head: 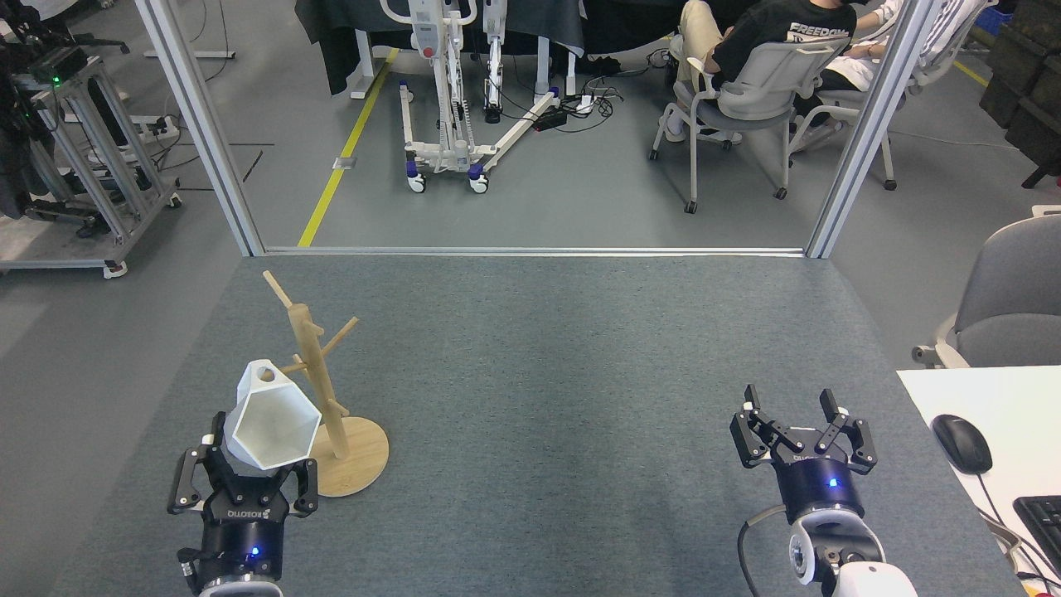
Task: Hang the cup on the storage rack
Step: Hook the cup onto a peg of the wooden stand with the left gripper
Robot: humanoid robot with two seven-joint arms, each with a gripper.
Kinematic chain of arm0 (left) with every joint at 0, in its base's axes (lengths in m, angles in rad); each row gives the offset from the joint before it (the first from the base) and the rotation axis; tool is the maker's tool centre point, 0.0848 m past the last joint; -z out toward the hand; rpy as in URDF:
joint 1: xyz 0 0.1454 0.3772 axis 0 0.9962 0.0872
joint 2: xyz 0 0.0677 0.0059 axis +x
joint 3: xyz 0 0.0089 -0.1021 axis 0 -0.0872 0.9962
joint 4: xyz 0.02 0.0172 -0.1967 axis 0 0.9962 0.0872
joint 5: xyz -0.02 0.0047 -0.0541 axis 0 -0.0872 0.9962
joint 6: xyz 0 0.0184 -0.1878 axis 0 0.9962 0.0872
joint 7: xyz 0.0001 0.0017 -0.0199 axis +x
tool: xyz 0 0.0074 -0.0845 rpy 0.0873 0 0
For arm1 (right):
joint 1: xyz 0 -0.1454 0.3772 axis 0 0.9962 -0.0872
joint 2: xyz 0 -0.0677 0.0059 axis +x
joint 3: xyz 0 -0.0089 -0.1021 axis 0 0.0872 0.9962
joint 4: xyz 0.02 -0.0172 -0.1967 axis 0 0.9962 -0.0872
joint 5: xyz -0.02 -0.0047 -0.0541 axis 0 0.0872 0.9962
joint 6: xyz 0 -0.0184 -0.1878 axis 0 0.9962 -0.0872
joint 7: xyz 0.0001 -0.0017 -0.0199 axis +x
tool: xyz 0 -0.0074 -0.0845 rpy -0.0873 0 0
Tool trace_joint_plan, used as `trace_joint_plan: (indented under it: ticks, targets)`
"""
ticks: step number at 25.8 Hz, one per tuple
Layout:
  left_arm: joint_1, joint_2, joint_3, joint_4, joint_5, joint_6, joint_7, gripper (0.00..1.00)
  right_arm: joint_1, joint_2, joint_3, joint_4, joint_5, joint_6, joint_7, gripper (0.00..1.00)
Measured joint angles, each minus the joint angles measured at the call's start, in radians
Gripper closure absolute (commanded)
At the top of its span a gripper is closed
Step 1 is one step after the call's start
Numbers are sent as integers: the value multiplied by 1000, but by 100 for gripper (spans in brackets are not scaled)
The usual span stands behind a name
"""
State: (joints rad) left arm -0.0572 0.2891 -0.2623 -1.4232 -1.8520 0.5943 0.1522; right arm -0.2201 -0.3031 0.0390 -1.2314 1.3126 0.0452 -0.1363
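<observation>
White faceted cup (272, 423), pinched by left gripper (249, 479), beside wooden mug tree (319, 381); thread handle hole onto peg slowly. Right gripper (800, 427) spread.

Premises are a robotics lab or test workshop. Evidence: a grey carpeted work surface (539, 398) framed by aluminium profile posts (199, 124), a wheeled white lifting stand (452, 91) with trailing cables on a grey floor marked with a yellow line (344, 149), and a metal equipment cart (79, 157). Seated persons on office chairs (746, 91) and a desk with mouse (961, 444) and keyboard (1040, 522) adjoin the test area.
</observation>
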Motion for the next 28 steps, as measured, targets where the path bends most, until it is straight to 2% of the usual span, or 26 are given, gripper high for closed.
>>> trace_joint_plan:
  ticks: [11, 19, 20, 21, 23, 24, 28]
  targets:
    - [-41, -1, 0, 40, 13, -1, -41, 94, 1, 0, 0, 2, 3, -7, 0, 1]
    - [-63, -1, 0, 83, 18, -40, -51, 93, -1, 1, 1, 2, 3, -12, 0, 1]
    - [-63, -1, 0, 84, 18, -40, -51, 88, -1, 2, 2, 2, 3, -12, -1, 1]
    - [-63, -1, 0, 85, 18, -41, -51, 72, -2, 2, 2, 2, 4, -11, -1, 1]
    - [-64, -1, 0, 87, 18, -41, -50, 7, -4, 4, 2, 2, 6, -7, -1, 1]
    - [-65, -1, 0, 87, 18, -39, -47, 0, -4, 5, 1, 2, 8, -5, -2, 1]
    - [-63, -3, 0, 84, 17, -26, -43, 0, -5, 6, 1, 1, 13, -1, -2, 1]
